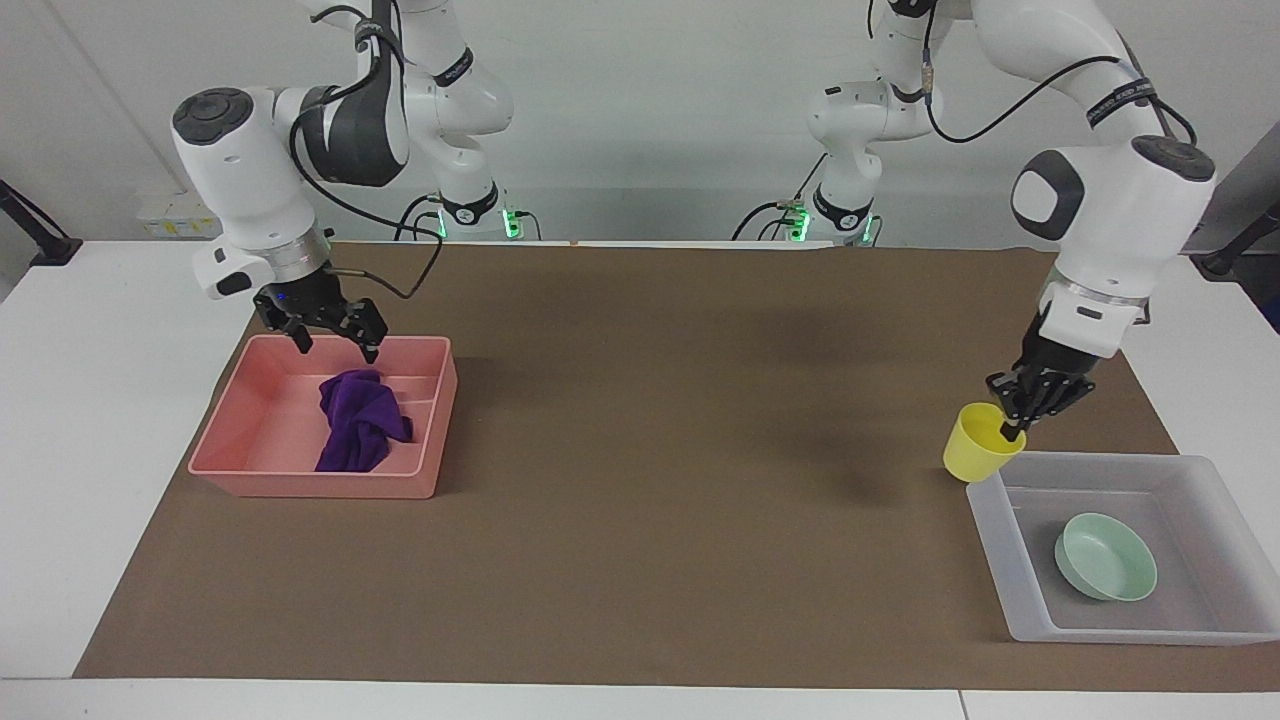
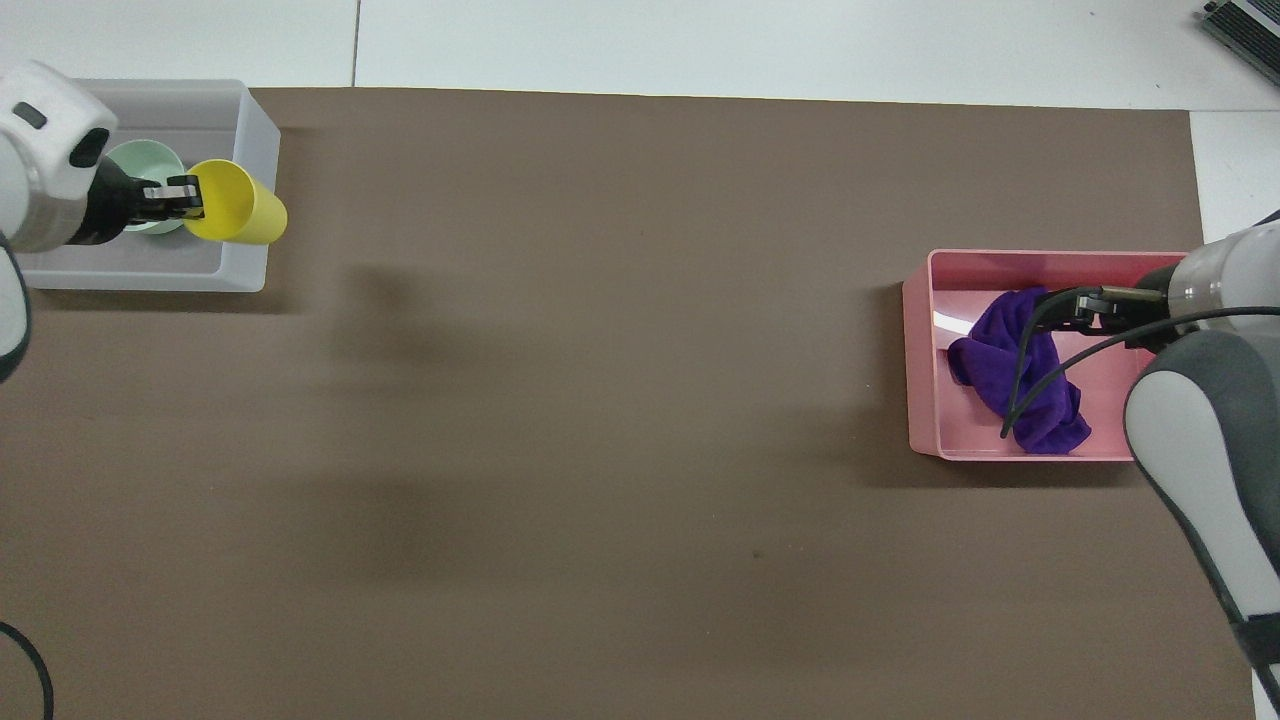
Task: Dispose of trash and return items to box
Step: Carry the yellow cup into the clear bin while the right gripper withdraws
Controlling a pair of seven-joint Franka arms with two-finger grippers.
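Observation:
My left gripper is shut on the rim of the yellow cup and holds it tilted in the air over the edge of the clear box. In the overhead view the left gripper holds the cup over the box's wall. The mint-green bowl sits in the box, also seen from overhead. The purple cloth lies crumpled in the pink tray. My right gripper is open and empty, raised above the cloth.
A brown mat covers the table between the pink tray at the right arm's end and the clear box at the left arm's end. White table shows around the mat.

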